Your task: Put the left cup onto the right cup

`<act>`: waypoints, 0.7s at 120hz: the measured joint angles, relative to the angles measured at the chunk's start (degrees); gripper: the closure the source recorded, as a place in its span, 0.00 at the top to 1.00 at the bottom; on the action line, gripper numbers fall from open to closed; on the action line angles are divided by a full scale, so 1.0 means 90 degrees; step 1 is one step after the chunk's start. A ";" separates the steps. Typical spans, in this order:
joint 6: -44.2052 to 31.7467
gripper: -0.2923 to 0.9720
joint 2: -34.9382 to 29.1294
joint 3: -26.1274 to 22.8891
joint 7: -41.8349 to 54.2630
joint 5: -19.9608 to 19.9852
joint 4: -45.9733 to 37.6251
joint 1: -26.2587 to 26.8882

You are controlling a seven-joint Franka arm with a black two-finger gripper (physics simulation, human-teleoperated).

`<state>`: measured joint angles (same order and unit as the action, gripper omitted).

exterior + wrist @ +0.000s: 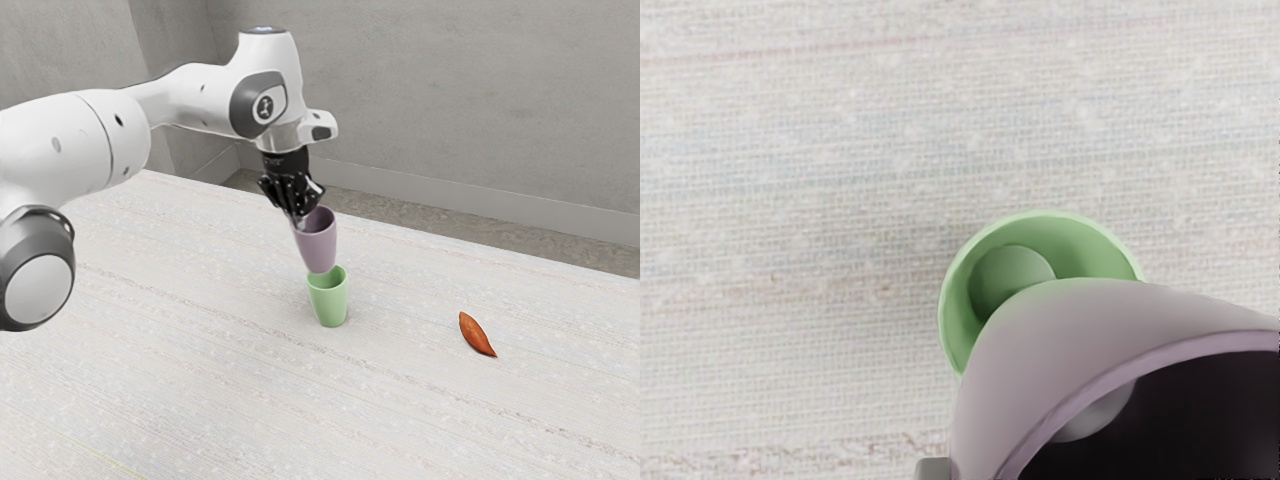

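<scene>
Over green cup [328,300] rim, purple cup [320,245]

the purple cup [318,240] is a pale, dusty mauve outside, with a darker purple rim and a shaded, near-black inside in the wrist view. the green cup [328,297] is a soft mint green, greyer green at its bottom inside. the surface [200,380] is off-white with fine, faint streaks like woven grain, tinged in places with pale pink and blue. the leaf-shaped thing [477,334], toward the surface's edge on the exterior view's right, is orange-brown. the gripper [302,210] is black. the arm [90,140] is white with grey joint caps. the wall [480,90] is plain grey.
</scene>
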<state>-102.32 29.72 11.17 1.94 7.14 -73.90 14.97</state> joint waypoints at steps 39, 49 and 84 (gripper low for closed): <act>-0.0005 0.15 0.0212 -0.0089 0.0000 0.0002 0.0174 -0.0088; -0.0009 0.15 0.0230 -0.0102 0.0001 0.0002 0.0179 -0.0119; -0.0024 0.15 0.0333 -0.0156 0.0001 0.0002 0.0228 -0.0187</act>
<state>-102.54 32.71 9.77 1.94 7.17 -71.85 13.28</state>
